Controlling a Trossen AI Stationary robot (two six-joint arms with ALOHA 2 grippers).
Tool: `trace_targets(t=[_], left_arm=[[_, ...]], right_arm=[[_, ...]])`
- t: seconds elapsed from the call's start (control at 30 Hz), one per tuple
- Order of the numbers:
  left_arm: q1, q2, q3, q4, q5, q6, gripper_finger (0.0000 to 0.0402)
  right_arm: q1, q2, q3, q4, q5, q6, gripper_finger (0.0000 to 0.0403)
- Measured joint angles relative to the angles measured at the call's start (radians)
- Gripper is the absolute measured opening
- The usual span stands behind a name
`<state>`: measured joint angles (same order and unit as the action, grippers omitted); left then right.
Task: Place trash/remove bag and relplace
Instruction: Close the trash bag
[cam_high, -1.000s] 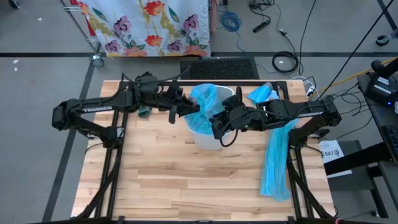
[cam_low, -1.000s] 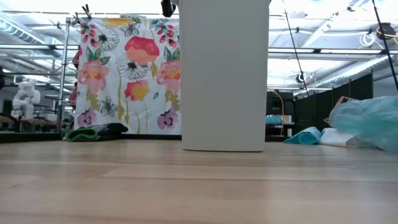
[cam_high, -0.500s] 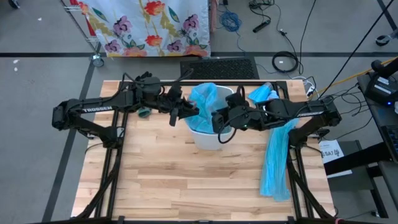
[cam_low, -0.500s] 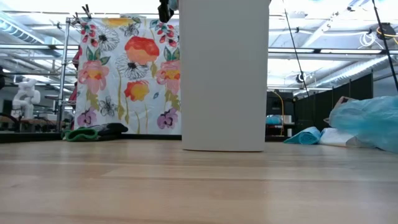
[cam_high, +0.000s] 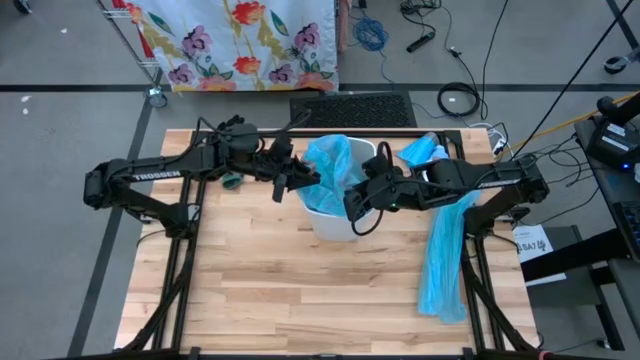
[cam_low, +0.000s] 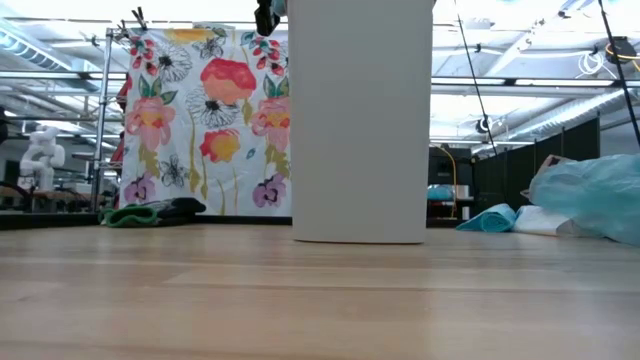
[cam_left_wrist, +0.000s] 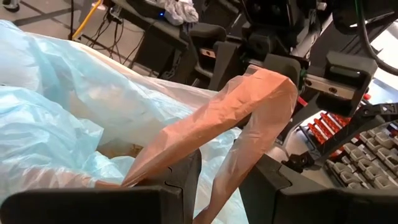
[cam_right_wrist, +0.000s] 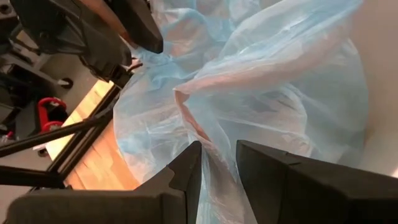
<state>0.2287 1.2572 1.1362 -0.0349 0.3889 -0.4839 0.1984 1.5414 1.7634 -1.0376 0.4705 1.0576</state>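
While both arms crowd over the white bin (cam_high: 330, 215) at the back middle of the bench (cam_high: 300, 290), the overhead view shows the light-blue bag (cam_high: 335, 165) bunched up out of its mouth between them. Left tool (cam_high: 298, 180) sits at the bag's left edge, right tool (cam_high: 358, 200) over the bin's right rim. Only the wrist views show the grips: the left tool (cam_left_wrist: 214, 180) is clenched on a stretched fold of the bag (cam_left_wrist: 74, 106), and the right tool (cam_right_wrist: 217, 165) pinches a ridge of it (cam_right_wrist: 249, 93) too. Level with the bench, the bin (cam_low: 362, 120) is just a white wall; no trash can be made out in any view. A long blue plastic strip (cam_high: 445, 250) hangs along the right edge; the bench's front half lies bare
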Motion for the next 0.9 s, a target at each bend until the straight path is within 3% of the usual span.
trace_targets(t=[0.4, 0.9], left_arm=[[0.000, 0.000, 0.000, 0.004, -0.027, -0.007, 0.0101], [-0.137, 0.000, 0.000, 0.061, -0.217, -0.053, 0.0101]], right_arm=[[-0.014, 0.000, 0.000, 0.001, -0.001, -0.066, 0.0093], [0.007, 0.000, 0.000, 0.011, -0.001, -0.270, 0.0093]])
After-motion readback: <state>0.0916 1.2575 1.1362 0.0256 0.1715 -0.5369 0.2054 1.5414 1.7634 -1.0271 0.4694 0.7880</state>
